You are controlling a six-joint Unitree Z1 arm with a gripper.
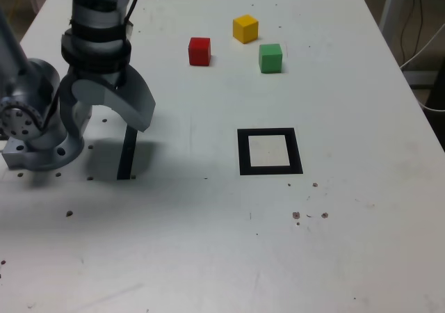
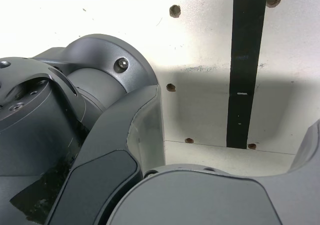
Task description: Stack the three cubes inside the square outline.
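Three cubes sit loose on the white table (image 1: 361, 209), none of them stacked and none inside the square outline (image 1: 270, 151). In the exterior view the red cube (image 1: 199, 51) lies furthest to the view's left, the yellow cube (image 1: 245, 28) sits beyond it and a little to the view's right, and the green cube (image 1: 270, 58) stands near the yellow one, closer to the camera. All three are apart from one another, with bare table between them. Nearer the camera than the green cube lies the square outline, a thick black frame flat on the table with a pale cream centre that holds nothing.

Well to the exterior view's left, the grey arm (image 1: 97, 28) is folded over its own base (image 1: 35, 132), away from cubes and outline alike. Its gripper (image 1: 111, 115) points down at the table with the jaws spread wide and nothing between them. Just beneath it a narrow black strip (image 1: 127, 156) lies on the table, partly in the arm's shadow.

The wrist view shows that same black strip (image 2: 245, 70) running across the white surface, with small dark screw holes (image 2: 174, 11) dotted around it, and the arm's dark grey housing (image 2: 75, 135) filling much of the picture. No cube appears there.
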